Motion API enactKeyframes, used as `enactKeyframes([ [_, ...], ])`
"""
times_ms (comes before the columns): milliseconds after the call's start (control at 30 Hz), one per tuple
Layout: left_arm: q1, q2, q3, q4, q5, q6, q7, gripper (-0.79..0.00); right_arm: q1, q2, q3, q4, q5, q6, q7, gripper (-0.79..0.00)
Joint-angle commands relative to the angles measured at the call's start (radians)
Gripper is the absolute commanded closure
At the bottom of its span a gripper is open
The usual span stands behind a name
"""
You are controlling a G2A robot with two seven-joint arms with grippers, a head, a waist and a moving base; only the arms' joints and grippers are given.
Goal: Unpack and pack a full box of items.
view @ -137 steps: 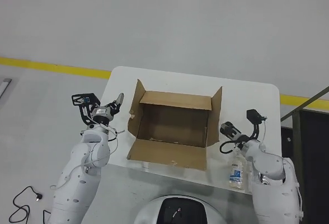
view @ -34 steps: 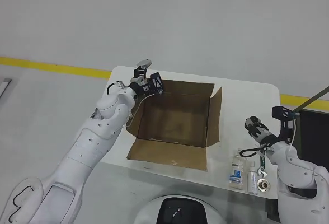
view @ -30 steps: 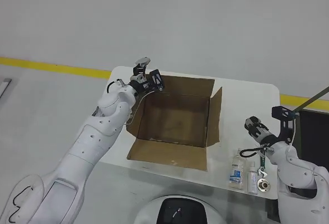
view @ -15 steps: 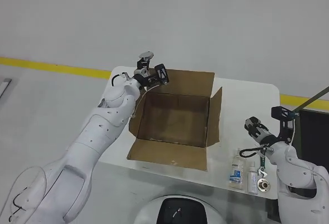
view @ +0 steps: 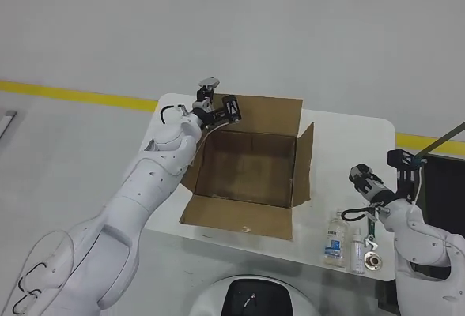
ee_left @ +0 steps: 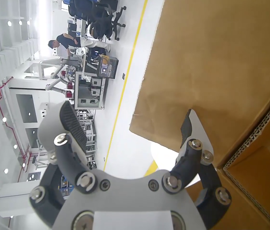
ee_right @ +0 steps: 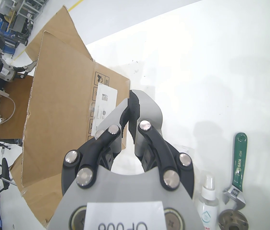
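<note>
A white printed label (ee_right: 105,107) and handling symbols (ee_right: 96,89) are carried on the box (ee_right: 60,96) wall, left of centre in the right wrist view, too small to be read. Lettering is borne on the green wrench (ee_right: 239,154) handle, lower right.

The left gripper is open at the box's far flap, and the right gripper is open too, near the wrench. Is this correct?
Not quite: the right gripper is shut, holding nothing, as the right wrist view shows. The left gripper is open at the far box flap, and the wrench lies near the right gripper.
</note>
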Motion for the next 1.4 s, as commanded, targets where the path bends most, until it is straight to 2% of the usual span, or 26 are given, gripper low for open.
enactKeyframes([
  [0,-0.005,-0.007,0.003,0.018,-0.002,0.005,0.005,-0.785,0.0,0.002,0.0,0.0,0.004,0.0,-0.002,0.0],
  [167,-0.023,-0.014,-0.008,0.038,-0.021,0.013,0.029,-0.785,-0.003,0.007,0.001,-0.001,0.011,0.004,-0.004,0.0],
  [333,-0.033,-0.004,-0.041,0.023,-0.048,0.01,0.067,-0.785,-0.005,0.011,-0.005,-0.001,0.028,0.005,-0.005,0.0],
  [467,-0.022,0.012,-0.068,-0.018,-0.055,0.003,0.08,-0.785,-0.005,0.013,-0.012,-0.002,0.04,0.005,-0.004,0.0],
  [600,0.001,0.036,-0.115,-0.104,-0.075,-0.016,0.088,-0.785,-0.004,0.016,-0.021,-0.005,0.05,0.004,-0.004,0.0],
  [800,0.081,0.086,-0.221,-0.299,-0.117,-0.101,0.096,-0.785,-0.003,0.021,-0.026,-0.004,0.075,0.011,-0.004,0.0],
  [1033,0.264,0.16,-0.393,-0.636,-0.118,-0.269,0.048,-0.785,-0.005,0.026,-0.019,0.003,0.127,0.028,0.008,0.0],
  [1167,0.382,0.19,-0.477,-0.819,-0.119,-0.356,0.017,-0.785,-0.001,0.029,-0.019,0.006,0.138,0.03,0.007,0.0],
  [1267,0.442,0.206,-0.52,-0.914,-0.11,-0.411,0.0,-0.785,0.002,0.032,-0.021,0.008,0.147,0.031,0.008,0.0],
  [1367,0.484,0.216,-0.548,-0.969,-0.117,-0.457,-0.007,-0.785,0.004,0.035,-0.023,0.009,0.152,0.029,0.007,0.0],
])
